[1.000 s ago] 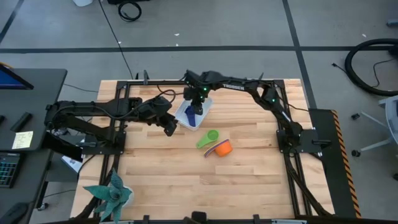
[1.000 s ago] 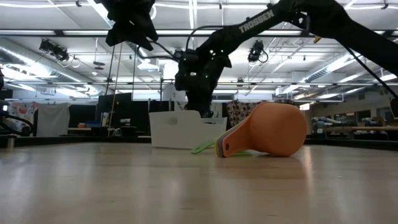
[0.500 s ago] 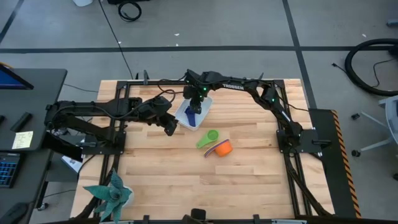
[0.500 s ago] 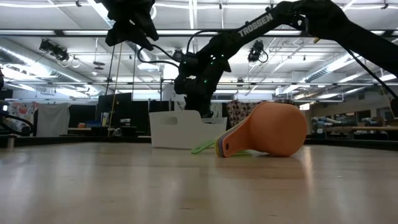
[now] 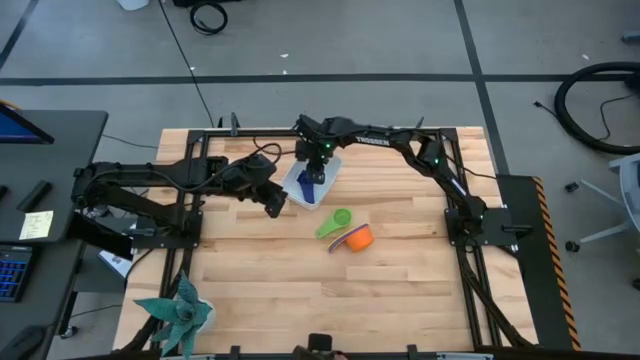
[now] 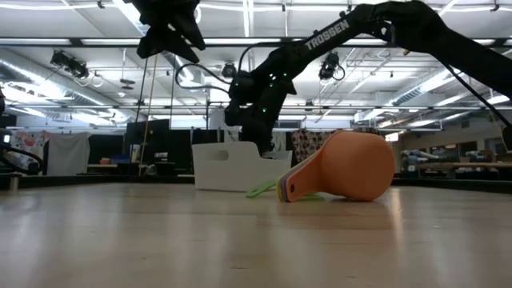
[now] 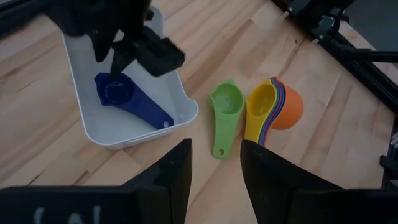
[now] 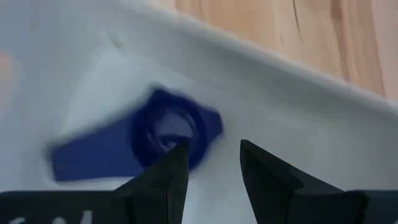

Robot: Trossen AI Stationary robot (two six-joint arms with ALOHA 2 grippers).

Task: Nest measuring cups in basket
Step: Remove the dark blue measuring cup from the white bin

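Hovering right over the white basket [image 5: 312,180] near the far edge of the bench [image 5: 400,290], the right gripper [image 5: 316,168] has its fingers spread apart with nothing pinched between them, and its wrist view looks straight down at the dark blue measuring cup [image 7: 127,99] lying on the basket floor. That cup sits bowl up with its long handle running toward one of the basket's corners, all of it inside the walls as far as I can see. The left gripper [image 5: 272,203] hangs just beside the basket on the side facing the bench's left edge, fingers also parted and empty, well above the wood in the low view. Rest of the set is out on the bench near the middle: the green measuring cup [image 5: 335,222] lies by itself, bowl up, just off the basket's near corner. Right next to it is the stack of nested cups [image 5: 355,238], tipped on its side, the big orange one on the outside, a yellow one on the open side, and thin purple-ish handle edges between them. Green cup and stack look almost touching, can't really tell if they do.
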